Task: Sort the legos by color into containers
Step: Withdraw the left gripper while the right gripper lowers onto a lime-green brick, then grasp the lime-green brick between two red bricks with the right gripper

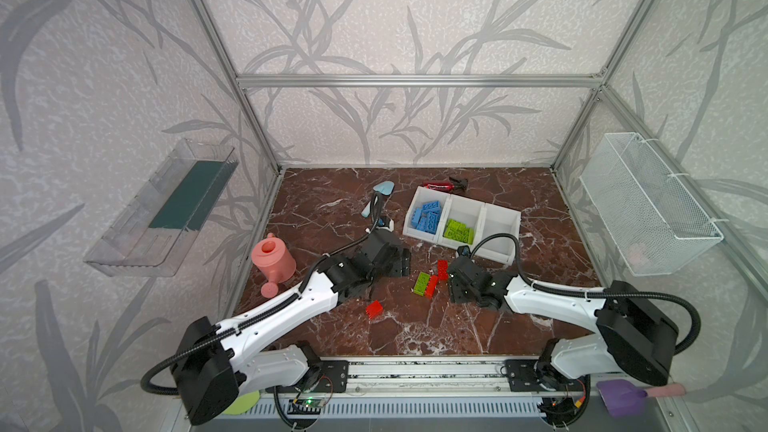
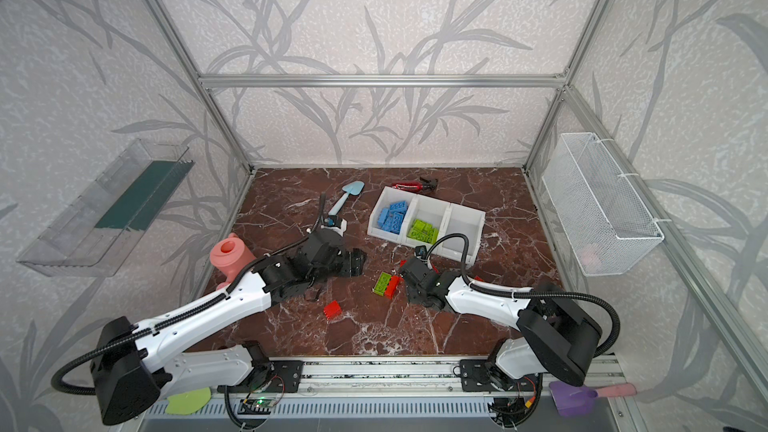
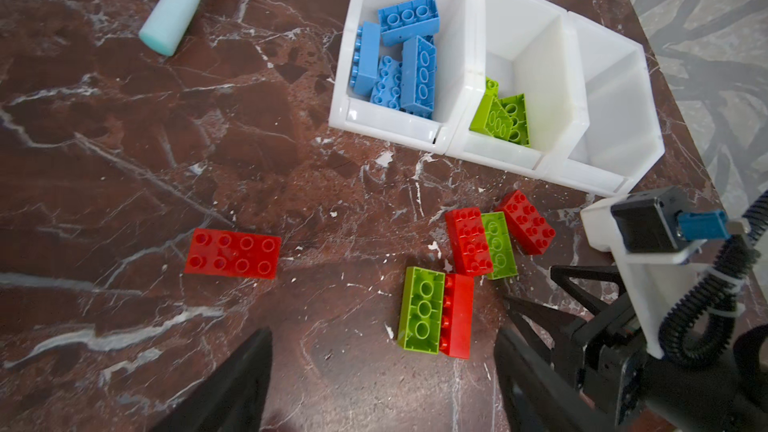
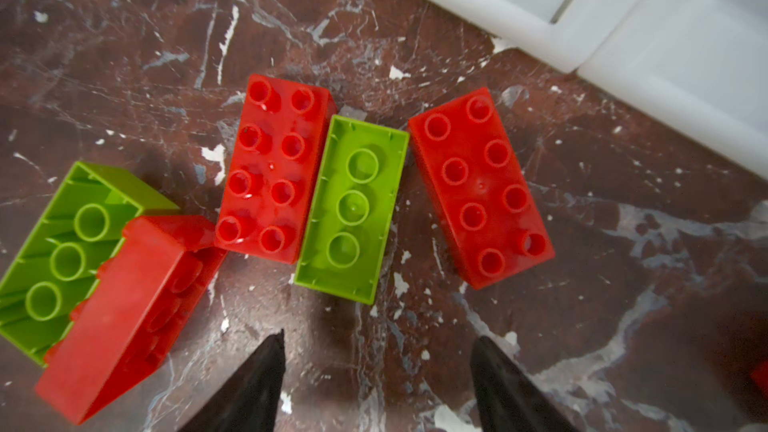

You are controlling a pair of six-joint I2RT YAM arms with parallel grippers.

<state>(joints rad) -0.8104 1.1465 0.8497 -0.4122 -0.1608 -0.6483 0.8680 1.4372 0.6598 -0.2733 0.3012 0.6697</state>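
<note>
**A:** Where do the containers stand?

**B:** The containers (image 1: 482, 222) sit toward one o'clock on the tabletop (image 1: 328, 218), three white bins joined in a row. The blue legos (image 1: 426, 216) are heaped in the bin at the row's ten-o'clock end. The green legos (image 3: 505, 120) lie in the middle bin.

**A:** What is loose?

**B:** A lone red lego (image 1: 375, 309) lies studs up toward seven o'clock, well apart from the rest. Near the middle of the tabletop there is a cluster. An upturned green lego (image 4: 353, 209) lies hollow side up. The red lego nearer the containers (image 4: 480, 187) is close on one flank and the other red lego (image 4: 274, 168) is tight against the opposite flank, both studs up. Just beside them, a second upturned green lego (image 4: 62, 251) touches a red lego tipped on its side (image 4: 124, 317).

**A:** And the end effectors?

**B:** The left end effector (image 3: 382, 332) is spread wide with nothing between its fingers. In both top views it is at about ten o'clock from the cluster. The right end effector (image 4: 380, 336) is at three o'clock of the cluster, fingers apart and gripping nothing. The upturned green lego lies in line with its gap, beyond the fingertips. I cannot tell whether those tips touch the tabletop.
</note>
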